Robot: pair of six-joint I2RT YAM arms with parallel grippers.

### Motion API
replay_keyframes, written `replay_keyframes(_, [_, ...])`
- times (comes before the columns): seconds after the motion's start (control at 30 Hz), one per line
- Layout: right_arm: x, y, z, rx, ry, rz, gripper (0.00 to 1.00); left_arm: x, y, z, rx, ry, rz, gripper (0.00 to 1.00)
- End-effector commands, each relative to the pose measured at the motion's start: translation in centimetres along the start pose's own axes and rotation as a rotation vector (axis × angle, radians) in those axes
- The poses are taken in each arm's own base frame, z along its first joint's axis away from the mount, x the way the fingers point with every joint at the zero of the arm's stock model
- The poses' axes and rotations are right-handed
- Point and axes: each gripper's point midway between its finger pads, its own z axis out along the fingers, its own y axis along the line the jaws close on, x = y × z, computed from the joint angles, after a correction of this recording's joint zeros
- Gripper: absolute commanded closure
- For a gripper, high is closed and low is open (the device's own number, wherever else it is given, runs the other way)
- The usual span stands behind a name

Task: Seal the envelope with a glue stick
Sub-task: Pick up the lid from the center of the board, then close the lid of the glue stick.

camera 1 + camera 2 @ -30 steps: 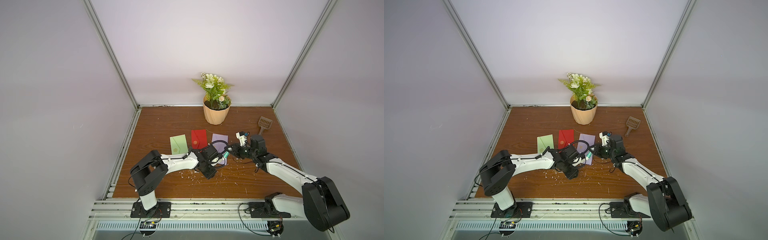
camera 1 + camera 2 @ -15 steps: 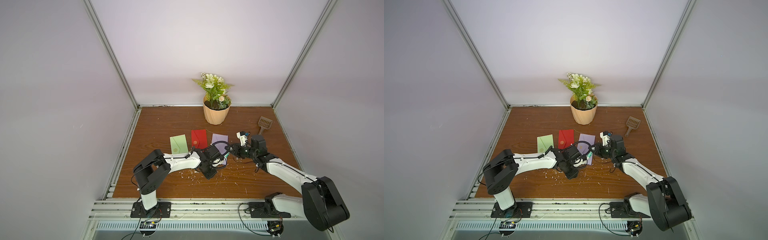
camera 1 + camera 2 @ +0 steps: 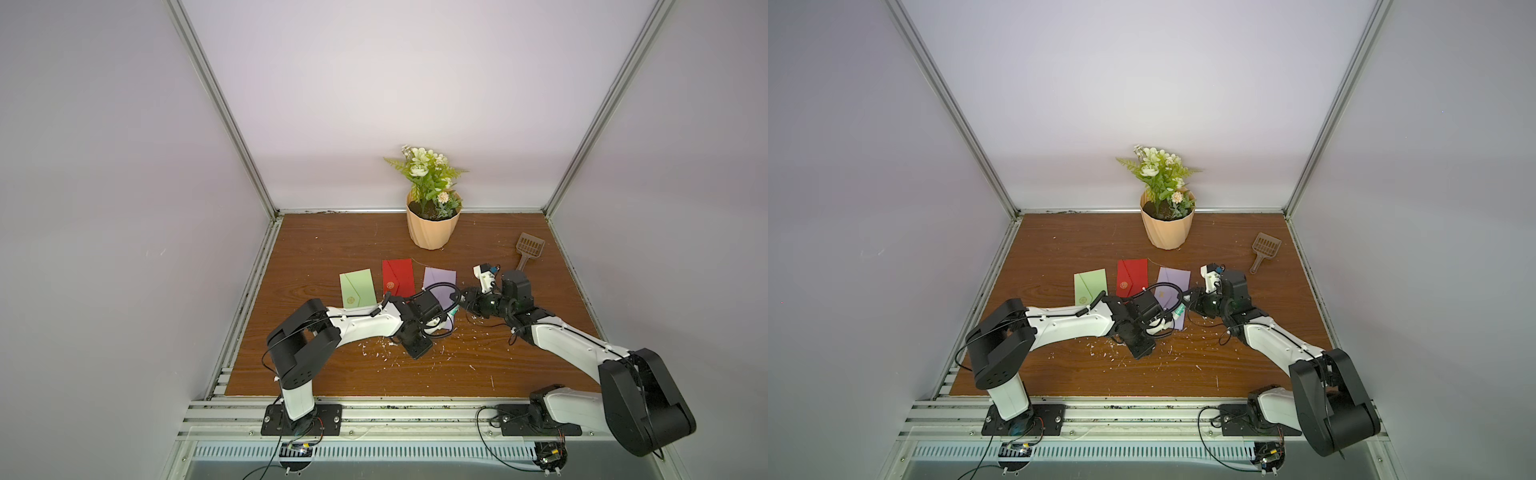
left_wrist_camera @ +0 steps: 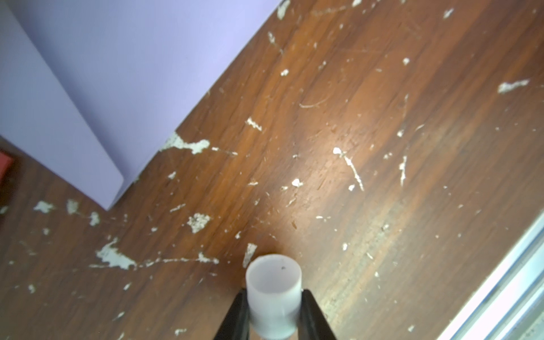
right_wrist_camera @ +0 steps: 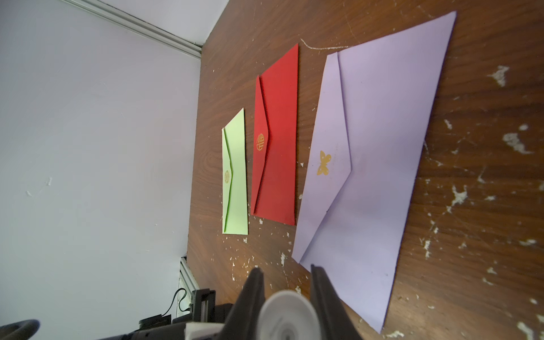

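Three envelopes lie in a row on the wooden table: green (image 3: 357, 287), red (image 3: 398, 276) and purple (image 3: 440, 279), flaps folded down; the right wrist view shows the purple envelope (image 5: 376, 164) closest. The glue stick (image 3: 456, 311), white with a green band, is held over the purple envelope's near corner by my right gripper (image 3: 463, 307); its blurred white end (image 5: 287, 316) sits between the right gripper's (image 5: 286, 275) fingers. My left gripper (image 4: 273, 297) is shut on a hollow white cap (image 4: 273, 290), its open mouth facing away from the wrist. The two grippers' tips are apart, the left's low near the table and the right's higher.
A flower pot (image 3: 432, 230) stands at the back and a brown scoop (image 3: 530, 248) at the back right. White flecks (image 3: 380, 353) litter the table in front of the arms. Grey walls close three sides; a metal rail (image 3: 374, 409) runs along the front edge.
The left gripper's jaws have narrowed onto the cap, and the left wrist has shifted slightly toward the right gripper. The right arm has stayed in place.
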Motion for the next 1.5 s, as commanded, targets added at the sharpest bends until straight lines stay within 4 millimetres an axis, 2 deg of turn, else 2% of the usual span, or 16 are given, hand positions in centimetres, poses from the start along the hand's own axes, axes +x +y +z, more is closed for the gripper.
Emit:
replay_keyframes(0.0, [0.0,0.2,0.1,-0.029,0.003,-0.004,1.0,-0.6,-0.5,-0.3,0.009,-0.007,0.026,0.78])
replay_keyframes(0.13, [0.1,-0.1,0.2,-0.032,-0.003,0.018,1.0,-1.8,-1.2,-1.6,0.047,-0.069,0.023,0.8])
replay_keyframes(0.33, [-0.4,2.4,-0.6,-0.194,-0.055,0.088,1.0,-4.2,-1.8,-4.4,0.155,-0.215,-0.013,0.8])
replay_keyframes(0.57, [-0.5,3.8,-2.1,-0.257,-0.108,0.078,1.0,-5.7,-1.9,-6.8,0.226,-0.331,-0.044,0.8])
replay_keyframes(0.8, [-0.6,4.7,-2.7,-0.265,-0.122,0.036,1.0,-5.9,-2.0,-6.9,0.244,-0.334,-0.04,0.8])
replay_keyframes(1.03, [0.2,5.5,-2.2,-0.284,-0.094,0.021,1.0,-6.1,-2.2,-7.1,0.255,-0.342,-0.033,0.8])
replay_keyframes(1.17, [0.8,6.0,-2.1,-0.298,-0.078,0.016,1.0,-5.8,-2.0,-6.6,0.244,-0.324,-0.038,0.8])
replay_keyframes(1.47, [1.8,5.9,-2.4,-0.276,-0.052,-0.004,1.0,-5.4,-1.7,-6.5,0.219,-0.314,-0.038,0.8])
